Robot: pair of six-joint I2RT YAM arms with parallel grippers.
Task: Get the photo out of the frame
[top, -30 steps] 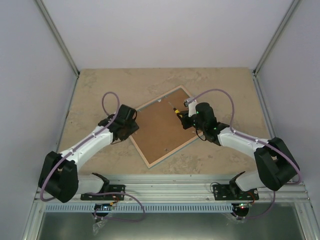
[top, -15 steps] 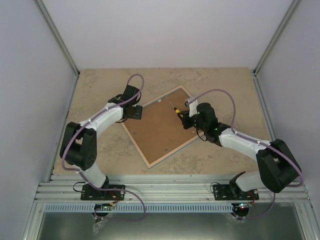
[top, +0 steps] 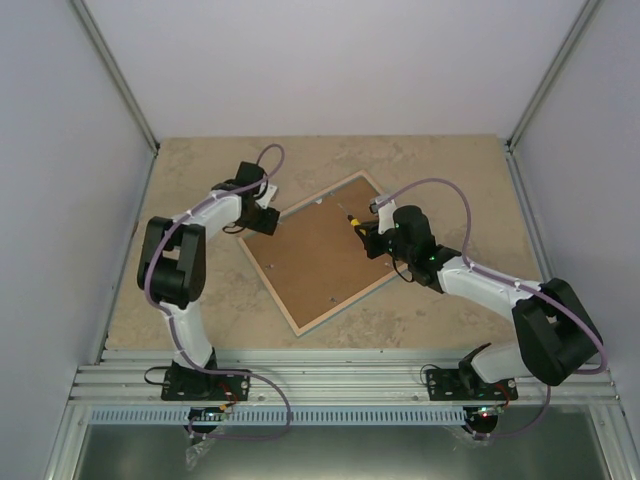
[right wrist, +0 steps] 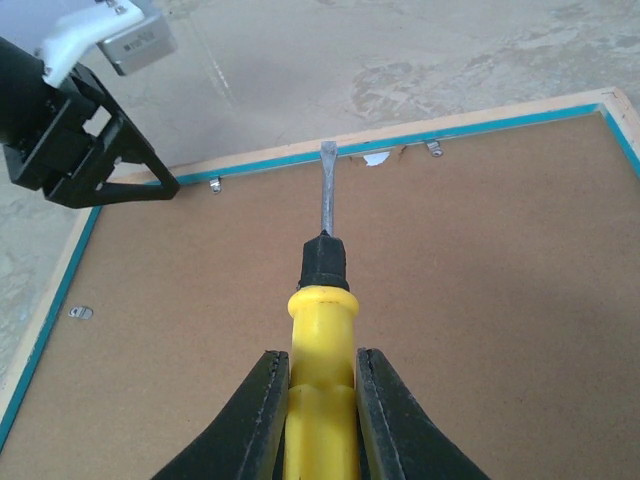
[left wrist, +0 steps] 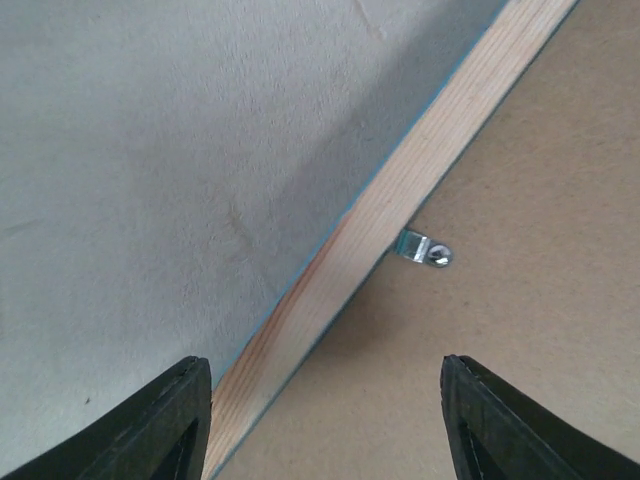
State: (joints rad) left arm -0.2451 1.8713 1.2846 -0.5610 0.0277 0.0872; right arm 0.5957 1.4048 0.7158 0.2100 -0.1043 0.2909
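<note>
Left hand [top: 262, 218] has swung from the frame's left corner to its upper-left rail and hovers there, fingers wide and empty, a metal clip [left wrist: 422, 248] just ahead on the backing side. Right hand [right wrist: 322, 370] grips a yellow screwdriver [right wrist: 322, 300], blade pointing at that same rail. The frame [top: 322, 262] lies face down on the desk [top: 450, 170]; the photo is hidden beneath its brown panel.

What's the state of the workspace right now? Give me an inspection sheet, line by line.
Surface: beige stone-look table.
Job's things: frame lies face down, brown back up, clips along its rim; photo not visible.
Clutter: nothing seen.
Grippers: left jaws open above the frame's edge, by a clip; right jaws shut on a yellow screwdriver, tip pointing toward the frame's rim.
Cables: purple cable looped along each arm.
Surroundings: white walls, metal rail at the near edge.
</note>
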